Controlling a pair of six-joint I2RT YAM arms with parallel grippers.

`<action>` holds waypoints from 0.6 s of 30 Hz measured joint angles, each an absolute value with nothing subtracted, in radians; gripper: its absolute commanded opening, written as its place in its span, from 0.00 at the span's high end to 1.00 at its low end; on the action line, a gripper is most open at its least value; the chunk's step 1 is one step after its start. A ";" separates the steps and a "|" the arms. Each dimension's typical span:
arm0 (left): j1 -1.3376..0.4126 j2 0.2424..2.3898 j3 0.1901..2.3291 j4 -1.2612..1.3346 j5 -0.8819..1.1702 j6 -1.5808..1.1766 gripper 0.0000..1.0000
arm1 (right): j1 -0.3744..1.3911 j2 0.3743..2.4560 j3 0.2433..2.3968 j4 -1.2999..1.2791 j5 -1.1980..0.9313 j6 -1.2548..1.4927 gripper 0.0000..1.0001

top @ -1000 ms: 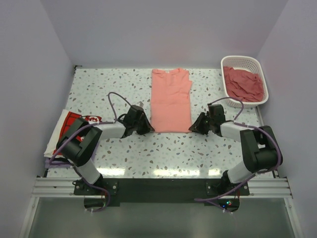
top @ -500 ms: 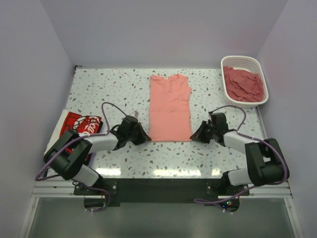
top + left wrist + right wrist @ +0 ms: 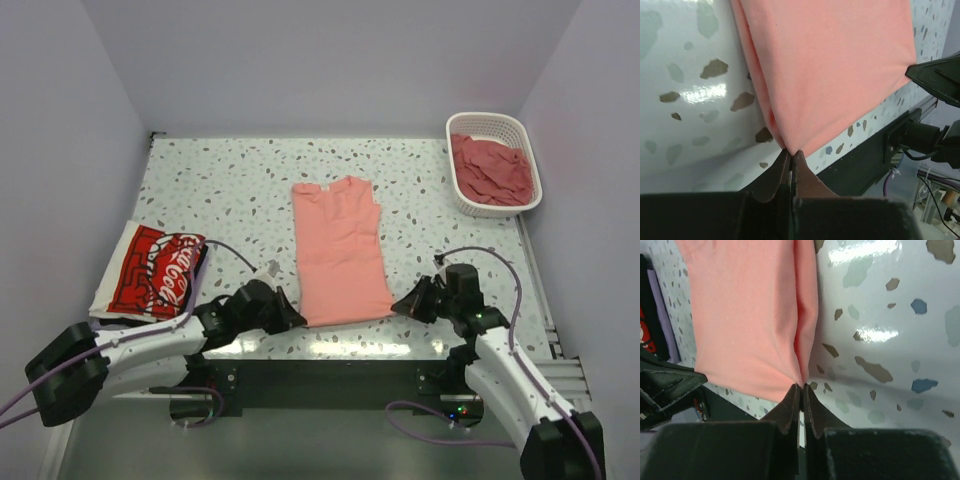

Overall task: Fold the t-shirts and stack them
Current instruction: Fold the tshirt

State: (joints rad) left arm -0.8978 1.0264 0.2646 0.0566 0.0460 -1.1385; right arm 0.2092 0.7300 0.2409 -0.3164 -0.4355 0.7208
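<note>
A salmon-pink t-shirt (image 3: 340, 248), folded into a long strip, lies flat in the middle of the speckled table with its collar at the far end. My left gripper (image 3: 293, 317) is shut on its near left corner (image 3: 785, 142). My right gripper (image 3: 399, 307) is shut on its near right corner (image 3: 801, 375). A folded white t-shirt with red-and-black logo print (image 3: 152, 272) lies at the left edge, on a pale purple one whose edge shows beneath. Darker rose-red t-shirts (image 3: 490, 168) fill the basket.
A white slatted plastic basket (image 3: 470, 127) stands at the far right corner. The table's near edge and its black frame (image 3: 330, 372) lie just below the shirt's near hem. Walls close in the left, right and far sides.
Both grippers have pulled back towards the near edge, dragging the pink t-shirt with them. The arms are now stretched low near the table's front.
</note>
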 measured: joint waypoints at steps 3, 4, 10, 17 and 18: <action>-0.989 0.951 0.263 0.001 -0.015 -1.195 1.00 | 0.209 0.592 0.236 -0.422 -0.442 0.719 1.00; -1.015 0.933 0.263 -0.018 -0.036 -1.216 1.00 | 0.209 0.546 0.236 -0.457 -0.444 0.720 1.00; -1.119 0.877 0.264 -0.109 -0.128 -1.308 1.00 | 0.209 0.424 0.246 -0.622 -0.461 0.719 1.00; -1.117 0.876 0.402 -0.256 -0.238 -1.316 1.00 | 0.209 0.551 0.361 -0.664 -0.453 0.711 1.00; -1.109 0.883 0.440 -0.273 -0.250 -1.307 1.00 | 0.208 0.570 0.377 -0.661 -0.447 0.710 1.00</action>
State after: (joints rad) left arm -1.1088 0.8829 0.4400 -0.2726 -0.2504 -1.3071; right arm 0.2085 0.5697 0.3775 -0.6609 -0.4473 0.7097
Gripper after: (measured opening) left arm 0.024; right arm 0.022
